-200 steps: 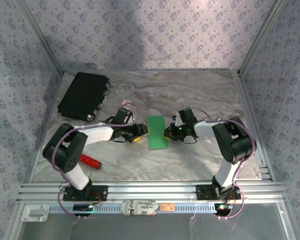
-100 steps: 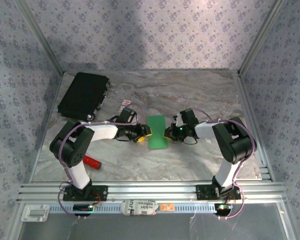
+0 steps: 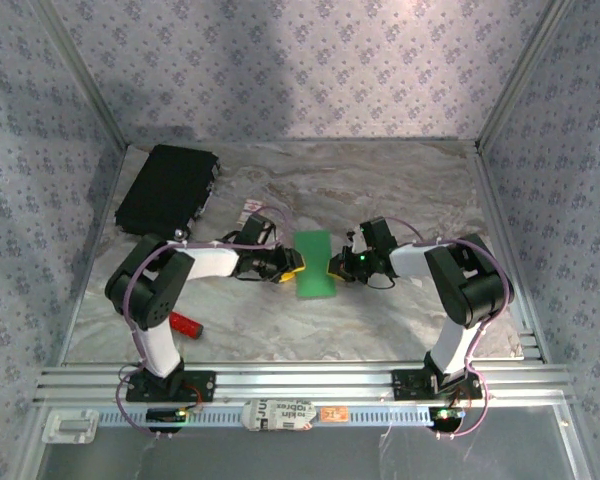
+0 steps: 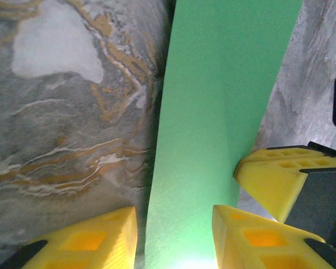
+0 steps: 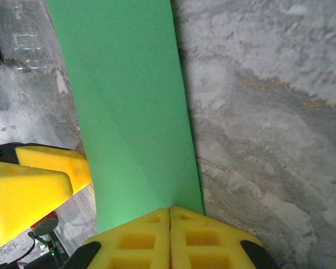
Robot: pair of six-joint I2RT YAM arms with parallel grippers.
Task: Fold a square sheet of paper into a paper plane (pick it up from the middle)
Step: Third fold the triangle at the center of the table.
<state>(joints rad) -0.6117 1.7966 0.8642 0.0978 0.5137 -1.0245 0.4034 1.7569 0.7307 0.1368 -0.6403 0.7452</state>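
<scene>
The square sheet of paper, bright green and folded into a narrow strip, lies at the middle of the marbled bench, running from upper to lower frame in the top view. The right end effector meets its right edge. In the right wrist view, this end effector is clenched, its two yellow pads pressed flat together at the bottom of the frame with the paper's edge pinched in the seam. The left end effector sits at the strip's left edge. In the left wrist view, this end effector has its pads standing apart at lower left and lower right, with the strip running up between them and not clamped. That view also catches the right end effector's yellow fingertip at the strip's right side. Both wrist views show a faint diagonal crease in the paper that the top view does not resolve. The top view shows a black case at upper left and a red bar-shaped tool at lower left.
</scene>
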